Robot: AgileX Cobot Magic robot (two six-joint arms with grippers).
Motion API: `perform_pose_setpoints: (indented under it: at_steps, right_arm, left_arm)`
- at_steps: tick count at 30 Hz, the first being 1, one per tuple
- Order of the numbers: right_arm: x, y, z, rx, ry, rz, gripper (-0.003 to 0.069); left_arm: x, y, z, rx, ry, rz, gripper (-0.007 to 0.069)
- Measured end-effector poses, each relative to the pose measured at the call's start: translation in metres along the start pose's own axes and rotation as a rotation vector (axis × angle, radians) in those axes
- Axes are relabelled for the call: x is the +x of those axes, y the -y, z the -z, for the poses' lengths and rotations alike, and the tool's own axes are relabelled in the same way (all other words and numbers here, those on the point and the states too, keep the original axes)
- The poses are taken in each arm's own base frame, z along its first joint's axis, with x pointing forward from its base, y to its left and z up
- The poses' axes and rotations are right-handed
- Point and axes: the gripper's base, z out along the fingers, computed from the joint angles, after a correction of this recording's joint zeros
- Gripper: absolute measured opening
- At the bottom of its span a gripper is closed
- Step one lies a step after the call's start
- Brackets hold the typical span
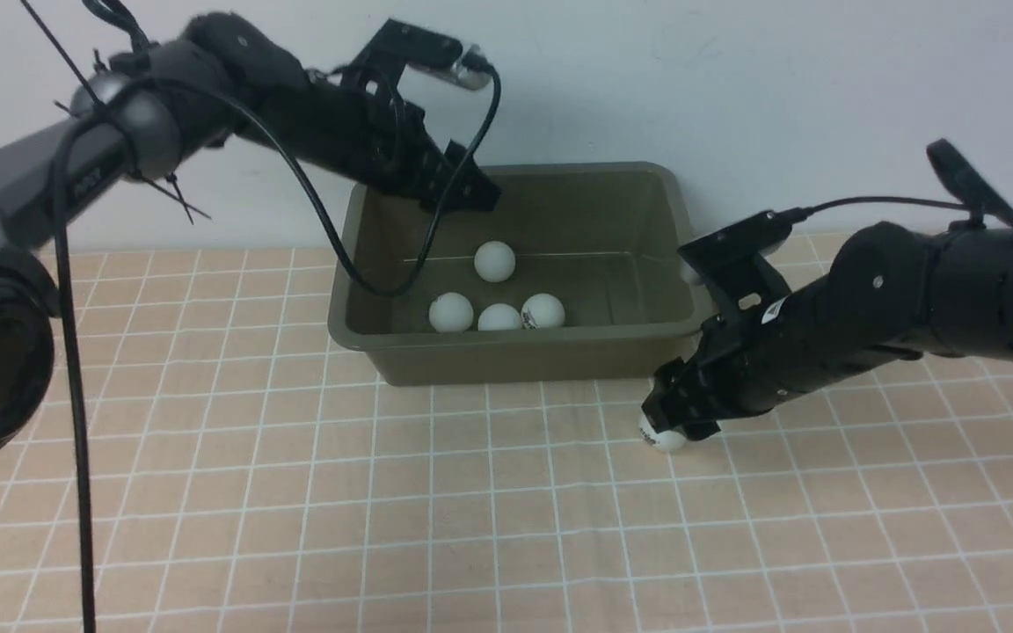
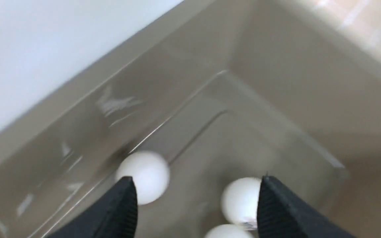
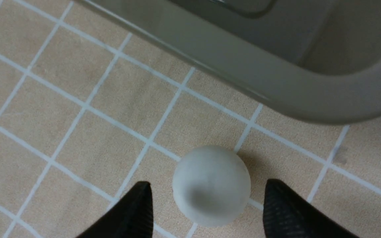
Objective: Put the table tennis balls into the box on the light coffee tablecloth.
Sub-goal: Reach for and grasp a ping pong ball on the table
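While the right gripper (image 3: 207,198) stands released, a table tennis ball (image 3: 211,185) lies centred between its jaws. The box (image 3: 276,92) sits just beyond.

A light coffee tablecloth (image 1: 295,492), tan with a grid of thin white lines, covers the whole working surface; whatever lies beneath it does not show. It lies flat and smooth across the near and middle ground. Two things rest directly on it. The box (image 1: 524,360), olive-green with a flared rim, stands upright at the far middle, its back edge apparently close to the wall (image 1: 735,79), though the front view does not show that gap clearly. One table tennis ball (image 1: 666,440) lies on the cloth just off the box's near right corner. The right wrist view shows it apart from the rim, with bare cloth between, seated over a white grid line.
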Motion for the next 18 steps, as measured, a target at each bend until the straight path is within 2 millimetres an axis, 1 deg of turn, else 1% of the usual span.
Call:
perform_pose_setpoints:
  at_steps: [3, 5, 9, 11, 12, 13, 15, 18]
  right_arm:
    - [0.001, 0.001, -0.006, 0.004, -0.005, 0.002, 0.0411]
    - [0.002, 0.0, -0.011, 0.006, -0.008, 0.003, 0.0411]
    - [0.0, 0.001, -0.02, 0.004, -0.018, 0.003, 0.0411]
    - [-0.005, 0.002, -0.024, 0.004, -0.012, 0.004, 0.0411]
    - [-0.006, 0.003, -0.025, 0.003, -0.012, 0.004, 0.0411]
    - [-0.008, 0.003, -0.028, -0.002, -0.019, 0.006, 0.0405]
    - [-0.011, 0.003, -0.032, -0.012, -0.03, 0.007, 0.0387]
    - [-0.009, 0.003, -0.038, -0.027, -0.064, 0.005, 0.0341]
  left_arm:
    - [-0.019, 0.011, 0.024, 0.005, 0.017, -0.054, 0.0407]
    - [-0.028, 0.019, 0.037, 0.011, 0.017, -0.081, 0.0407]
    - [-0.039, 0.032, 0.061, 0.017, 0.004, -0.118, 0.0407]
    - [-0.044, 0.04, 0.076, 0.021, -0.015, -0.144, 0.0407]
    - [-0.044, 0.041, 0.078, 0.022, -0.017, -0.148, 0.0407]
    - [-0.048, 0.048, 0.089, 0.019, -0.031, -0.161, 0.0407]
    - [-0.051, 0.055, 0.103, 0.014, -0.056, -0.177, 0.0407]
    - [-0.057, 0.067, 0.129, -0.019, -0.082, -0.201, 0.0407]
